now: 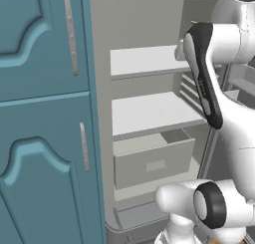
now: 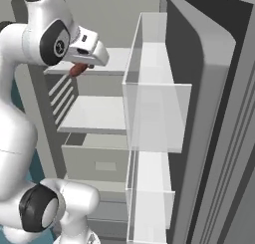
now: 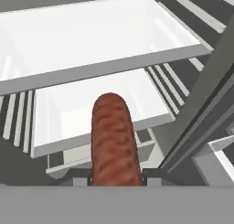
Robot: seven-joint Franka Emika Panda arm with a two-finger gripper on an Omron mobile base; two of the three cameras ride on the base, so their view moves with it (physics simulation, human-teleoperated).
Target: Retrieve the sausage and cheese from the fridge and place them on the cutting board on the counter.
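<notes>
1. Nearest the hand camera we see the sausage [image 3: 114, 141], a dark red-brown rod pointing away from the lens, its near end seated between the two fingertips of the claw [image 3: 116, 178].
2. We read the claw as narrow and clamped on the sausage; gripping it near one end leaves most of its length jutting forward, free to be laid down on a flat surface.
3. From the right base camera the sausage [image 2: 78, 68] shows as a small reddish stub under the hand, hanging in the air just in front of the front edge of the upper shelf [image 2: 112, 60], touching no shelf.
4. The fridge [image 1: 149, 113] stands open, so its white shelves and the drawer [image 1: 154, 163] are exposed; the door's clear bins [image 2: 154, 103] lie to the arm's right.
5. We judge that the sausage is lifted and ready for the carry; the cheese's place we cannot tell from these views.
6. Next, we judge, the arm must draw back between shelf edge and door bins without knocking either.
</notes>
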